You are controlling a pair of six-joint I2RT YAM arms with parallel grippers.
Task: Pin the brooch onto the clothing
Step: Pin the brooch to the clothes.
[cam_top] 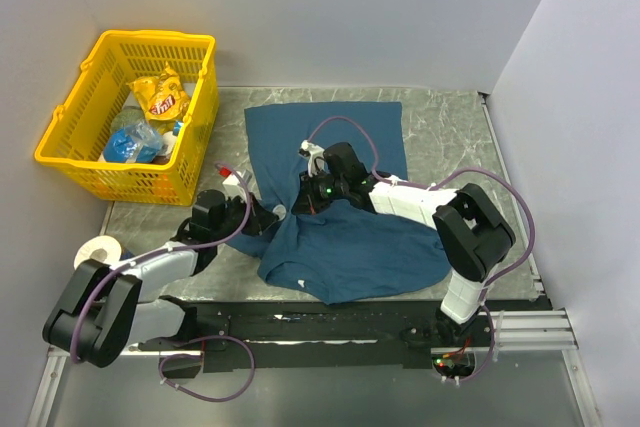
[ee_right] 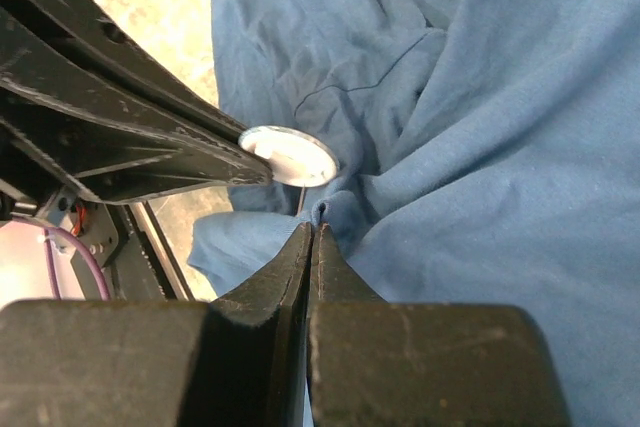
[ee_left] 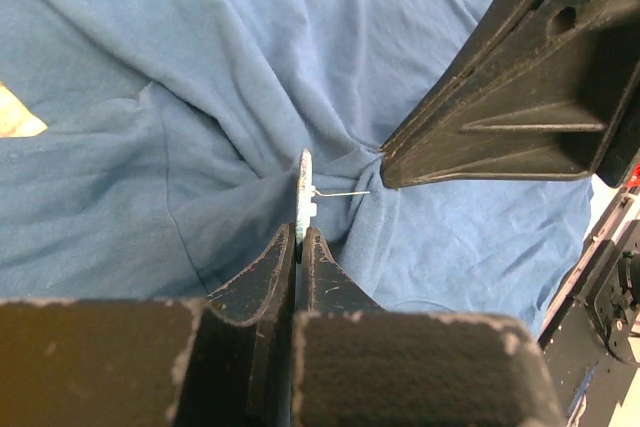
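Note:
The dark teal-blue T-shirt (cam_top: 350,217) lies rumpled across the middle of the table. My left gripper (ee_left: 300,232) is shut on the edge of the brooch (ee_left: 302,192), a small pale round disc held edge-on, its thin pin pointing right at the fabric. The brooch shows face-on in the right wrist view (ee_right: 292,154) and as a pale dot in the top view (cam_top: 279,211). My right gripper (ee_right: 312,232) is shut on a pinched fold of the T-shirt (ee_right: 480,147), right beside the pin's tip. The two grippers (cam_top: 262,215) (cam_top: 300,205) meet at the shirt's left part.
A yellow basket (cam_top: 196,52) with snack packs stands at the back left. A white tape roll (cam_top: 98,249) lies by the left arm. White walls close in the left, back and right sides. Marbled table (cam_top: 450,127) shows to the right of the shirt.

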